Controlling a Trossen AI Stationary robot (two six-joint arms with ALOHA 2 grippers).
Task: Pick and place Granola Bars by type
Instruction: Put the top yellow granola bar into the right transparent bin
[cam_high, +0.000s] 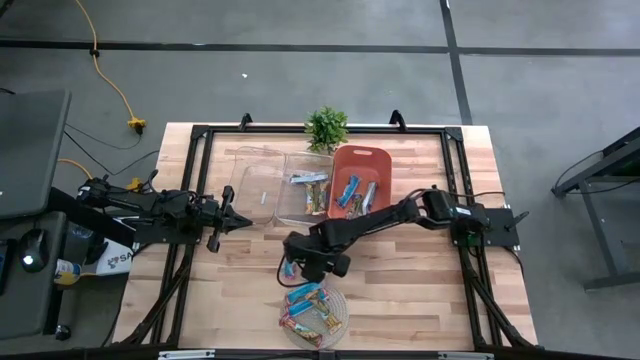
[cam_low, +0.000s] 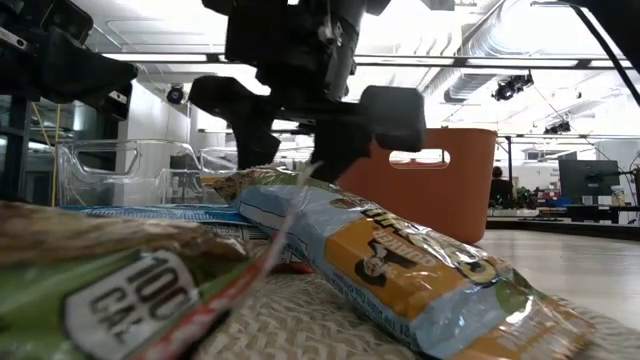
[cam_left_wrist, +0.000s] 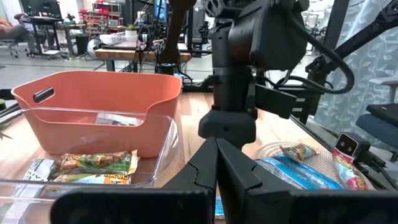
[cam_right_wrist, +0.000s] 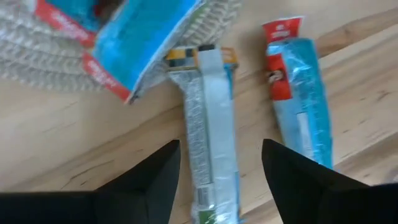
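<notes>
Dark fingers of the right gripper (cam_right_wrist: 217, 180) stand spread on either side of a silver-white bar (cam_right_wrist: 210, 134) lying on the wood table (cam_high: 420, 290), not closed on it. Just beside that bar lies a blue bar (cam_right_wrist: 301, 99) with a red end, also on the bare wood. Both sit close to the woven mat (cam_high: 340, 315), where more bars (cam_high: 308, 305) are heaped; one in pale blue and gold (cam_low: 400, 265) fills the low view. In the high view the right arm reaches across the table to just above the mat. Behind it, further bars lie in the orange bin (cam_high: 385, 160) and in the clear bin (cam_high: 295, 210) next to it; another clear bin (cam_high: 245, 165) stands left of those. The left gripper (cam_high: 245, 220) waits at the table's left side, its fingers pressed together.
</notes>
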